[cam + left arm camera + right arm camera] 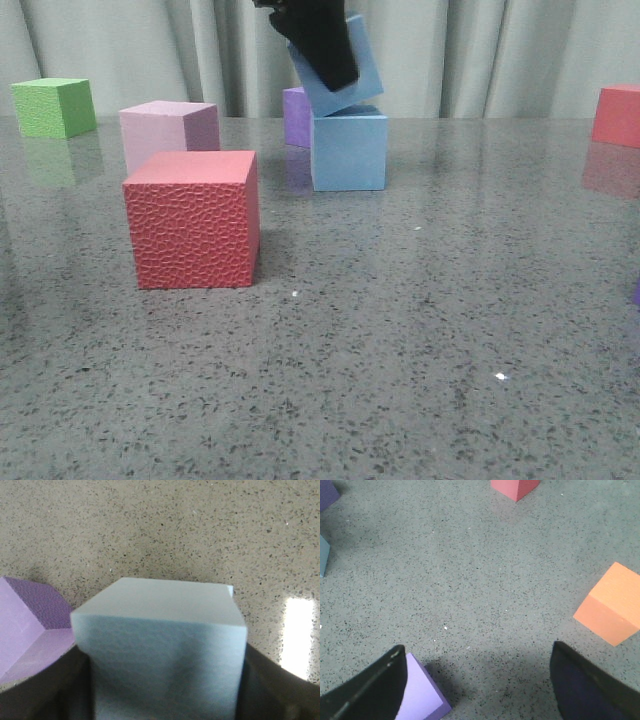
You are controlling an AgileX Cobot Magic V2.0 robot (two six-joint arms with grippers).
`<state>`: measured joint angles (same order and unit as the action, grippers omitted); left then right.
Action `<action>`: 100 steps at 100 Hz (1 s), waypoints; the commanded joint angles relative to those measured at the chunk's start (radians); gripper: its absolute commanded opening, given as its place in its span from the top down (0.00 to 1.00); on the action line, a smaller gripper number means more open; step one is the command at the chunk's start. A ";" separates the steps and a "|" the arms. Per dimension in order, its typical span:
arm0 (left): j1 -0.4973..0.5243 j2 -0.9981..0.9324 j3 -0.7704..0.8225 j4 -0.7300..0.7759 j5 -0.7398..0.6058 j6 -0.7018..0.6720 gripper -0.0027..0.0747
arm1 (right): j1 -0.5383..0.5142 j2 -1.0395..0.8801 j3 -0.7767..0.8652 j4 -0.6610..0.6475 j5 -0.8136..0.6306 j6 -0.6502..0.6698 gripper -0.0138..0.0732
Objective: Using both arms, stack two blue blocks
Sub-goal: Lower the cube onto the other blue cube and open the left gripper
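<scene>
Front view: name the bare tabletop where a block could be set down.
Bare: the near table, and right of the lower blue block up to the far red cube. Crowded: left, around the textured red cube and pink cube.

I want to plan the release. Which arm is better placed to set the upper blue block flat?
Left. The left gripper holds the tilted blue block right on the lower blue block. The right gripper is open, over the table near a purple block.

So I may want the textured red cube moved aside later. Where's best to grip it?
Probably from above, a hand closing on the textured red cube's left and right vertical faces. It sits upright and flat on the table, both sides open; the pink cube stands close behind.
</scene>
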<state>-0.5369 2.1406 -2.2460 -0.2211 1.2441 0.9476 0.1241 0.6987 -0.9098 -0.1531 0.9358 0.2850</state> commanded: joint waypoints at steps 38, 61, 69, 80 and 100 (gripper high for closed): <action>-0.007 -0.056 -0.013 -0.023 0.035 0.000 0.35 | -0.004 -0.002 -0.023 -0.011 -0.067 -0.011 0.17; -0.007 -0.056 -0.013 -0.023 0.035 0.000 0.24 | -0.004 -0.002 -0.023 -0.011 -0.067 -0.011 0.17; -0.007 -0.056 -0.013 -0.023 0.035 0.000 0.21 | -0.004 -0.002 -0.023 -0.011 -0.067 -0.011 0.17; -0.007 -0.058 -0.013 -0.023 0.035 0.000 0.17 | -0.004 -0.002 -0.023 -0.011 -0.070 -0.011 0.17; -0.007 -0.062 -0.051 -0.023 0.035 -0.001 0.15 | -0.004 -0.002 -0.023 -0.011 -0.070 -0.011 0.17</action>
<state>-0.5369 2.1406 -2.2443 -0.2188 1.2517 0.9491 0.1241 0.6987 -0.9098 -0.1531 0.9337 0.2850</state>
